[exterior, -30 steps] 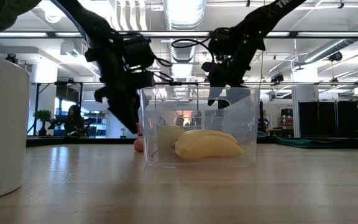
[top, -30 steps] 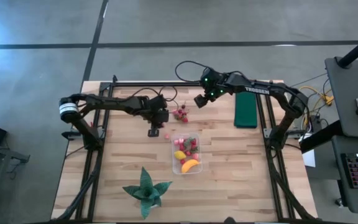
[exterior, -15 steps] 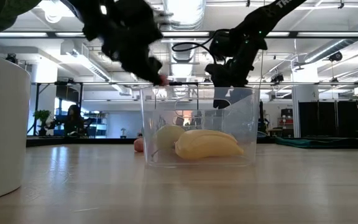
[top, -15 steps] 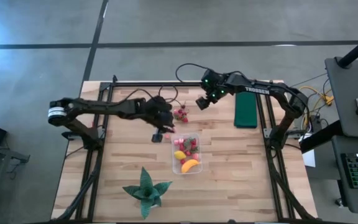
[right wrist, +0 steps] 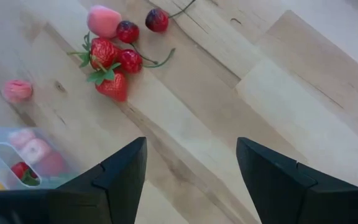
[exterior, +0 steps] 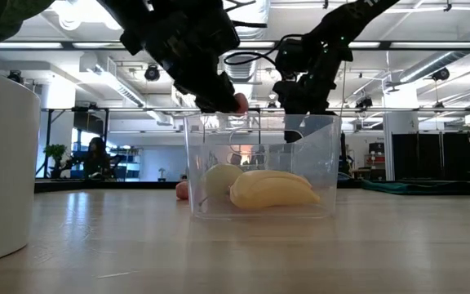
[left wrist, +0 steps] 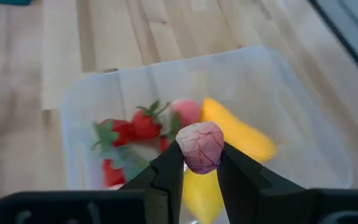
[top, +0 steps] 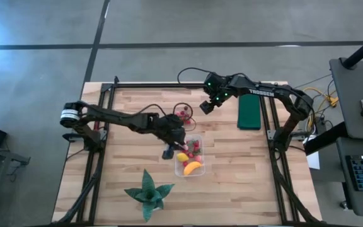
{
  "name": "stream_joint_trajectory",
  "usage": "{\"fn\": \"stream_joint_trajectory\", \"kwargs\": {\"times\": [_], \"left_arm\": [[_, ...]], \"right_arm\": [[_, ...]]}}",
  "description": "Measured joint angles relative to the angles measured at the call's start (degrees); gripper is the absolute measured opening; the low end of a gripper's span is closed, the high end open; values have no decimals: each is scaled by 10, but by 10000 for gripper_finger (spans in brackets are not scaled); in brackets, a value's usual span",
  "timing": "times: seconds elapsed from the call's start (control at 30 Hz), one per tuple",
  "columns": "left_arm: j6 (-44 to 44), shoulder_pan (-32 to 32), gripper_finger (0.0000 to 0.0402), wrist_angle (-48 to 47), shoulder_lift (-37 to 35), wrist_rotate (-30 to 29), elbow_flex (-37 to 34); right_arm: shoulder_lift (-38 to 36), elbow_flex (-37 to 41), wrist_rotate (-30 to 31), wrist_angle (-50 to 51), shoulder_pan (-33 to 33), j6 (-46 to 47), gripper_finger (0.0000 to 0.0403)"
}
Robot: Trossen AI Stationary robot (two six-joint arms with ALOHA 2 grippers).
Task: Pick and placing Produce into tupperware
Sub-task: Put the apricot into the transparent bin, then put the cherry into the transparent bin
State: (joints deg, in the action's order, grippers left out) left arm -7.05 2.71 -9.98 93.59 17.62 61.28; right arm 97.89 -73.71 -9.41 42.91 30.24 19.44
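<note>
Pale wooden surface [top: 232, 157] framed by dark rails, grey floor beyond it; open workshop with ceiling lights behind in the low view; a dark green flat rectangle [top: 249, 111] lies near the right arm, and a green spiky plant [top: 147, 192] stands at the near edge

Tupperware [top: 190, 156] sits mid-surface, clear, open-topped; it already holds a yellow-orange banana [exterior: 273, 189], a yellow lemon-like fruit [exterior: 221, 179] and several red strawberry pieces [left wrist: 132, 127]

Left claw [left wrist: 200, 163] is over the tupperware's rim on the side toward the loose pile, closed narrow on one pink berry-like piece [left wrist: 201, 146]; in the low view the piece sits just above the top of the wall, not yet inside

Right claw [top: 207, 104] hangs above bare wood to the right of the loose cluster of strawberries [right wrist: 112, 59] beyond the tupperware, fingers [right wrist: 120, 180] parted, nothing between them; one pink piece [right wrist: 17, 90] lies apart from the cluster, near the tupperware's corner

Step in hand, as judged: release the pink piece into the tupperware; to do it well, carry it further in past the wall so it falls over the fruit and not on the rim; lower a little first, since a round piece dropped from height may bounce off the banana and out; part the fingers only slightly, then lift straight up so the claw does not catch the thin wall and shift the tupperware; right arm should wait clear until the left has left
</note>
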Motion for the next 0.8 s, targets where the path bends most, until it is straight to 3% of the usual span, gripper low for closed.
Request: {"fn": "stream_joint_trajectory", "kwargs": {"times": [0.13,0.4,0.53,0.7,0.8], "left_arm": [[60,-15,95,0,13,-1,-1],[84,-21,207,0,7,-9,-2],[84,-21,242,-49,-18,-69,-1],[92,-16,251,-148,-66,-166,-1],[98,-10,251,-184,-86,-176,-9]], "right_arm": [[0,0,0,4,0,-2,240],[-1,0,-2,4,-1,-2,240],[-1,0,-2,4,-3,-4,240],[-1,0,-8,3,-4,-14,240],[-1,0,-27,0,-1,-15,240]]}}
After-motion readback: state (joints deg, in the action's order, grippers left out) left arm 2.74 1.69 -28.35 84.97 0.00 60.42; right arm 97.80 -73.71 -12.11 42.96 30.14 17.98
